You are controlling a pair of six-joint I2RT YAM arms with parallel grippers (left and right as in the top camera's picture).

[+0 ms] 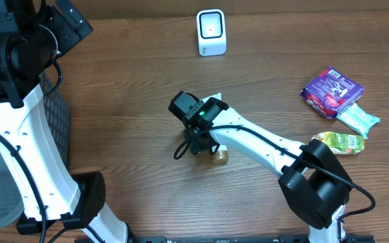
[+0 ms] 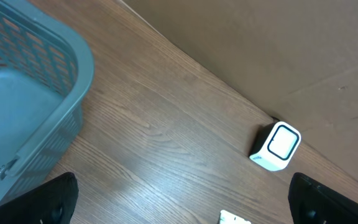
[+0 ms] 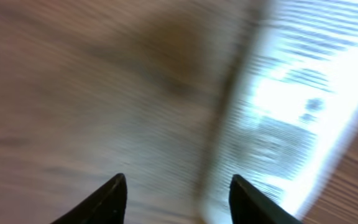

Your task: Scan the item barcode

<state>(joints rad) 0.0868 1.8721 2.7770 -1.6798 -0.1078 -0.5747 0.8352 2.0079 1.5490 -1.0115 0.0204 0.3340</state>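
From overhead, the white right arm reaches to the middle of the brown wooden table (image 1: 127, 81), its black right gripper (image 1: 200, 138) low over the wood. Just beside it lies the small white item with a tan end (image 1: 219, 156); from here I cannot tell whether they touch. The white cube-shaped barcode scanner (image 1: 211, 32) stands well apart at the far edge. A purple snack packet (image 1: 331, 91), a pale green packet (image 1: 358, 119) and a yellow-green packet (image 1: 340, 142) lie grouped at the right, and a grey mesh plastic basket (image 1: 54, 115) sits at the left.

In the left wrist view, the left gripper (image 2: 182, 202) is spread as wide as it goes and holds nothing; one dark fingertip (image 2: 48, 202) shows in each lower corner. The basket is at the left and the scanner at the right.

The right wrist view is badly blurred. The dark fingertips (image 3: 107, 199) stand partly apart with bare wood between them. The item's white printed face fills the right side, by one fingertip; no grip on it shows.
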